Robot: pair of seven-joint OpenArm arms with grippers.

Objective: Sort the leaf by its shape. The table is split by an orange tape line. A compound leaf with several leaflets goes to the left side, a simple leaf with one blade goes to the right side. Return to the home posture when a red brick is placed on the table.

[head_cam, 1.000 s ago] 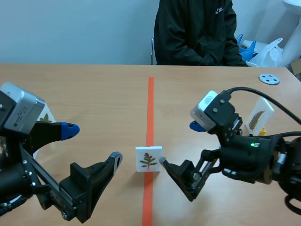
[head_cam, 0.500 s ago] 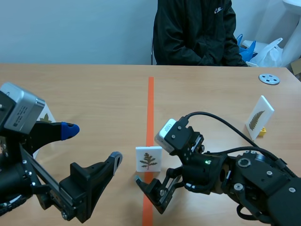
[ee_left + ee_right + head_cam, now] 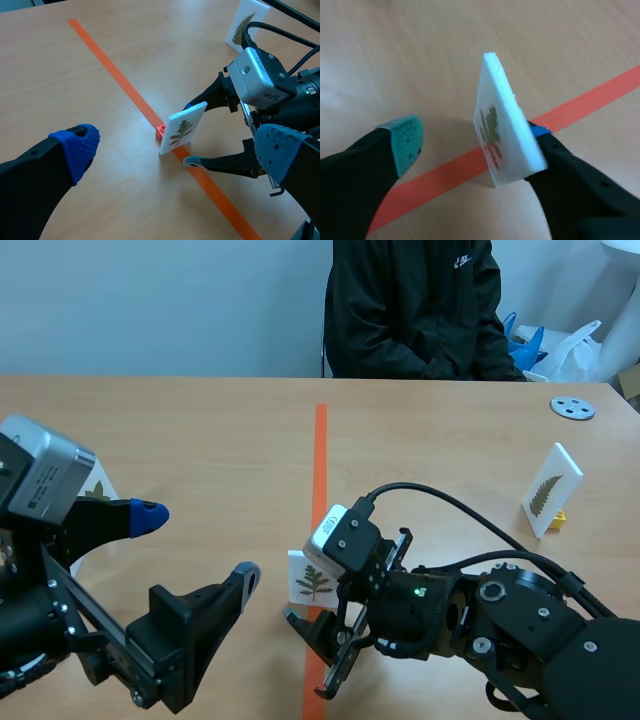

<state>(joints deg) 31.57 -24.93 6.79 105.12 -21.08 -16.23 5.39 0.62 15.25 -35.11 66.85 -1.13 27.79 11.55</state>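
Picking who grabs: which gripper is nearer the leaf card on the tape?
Right. The right gripper straddles the card, one pad at its back; the left gripper sits apart, left of the tape.

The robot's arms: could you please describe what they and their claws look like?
Both arms are black. The left claw has thick fingers with dotted blue pads; the right claw shows one teal pad, one blue. Each wrist carries a silver-grey box, and a black cable loops over the right arm.
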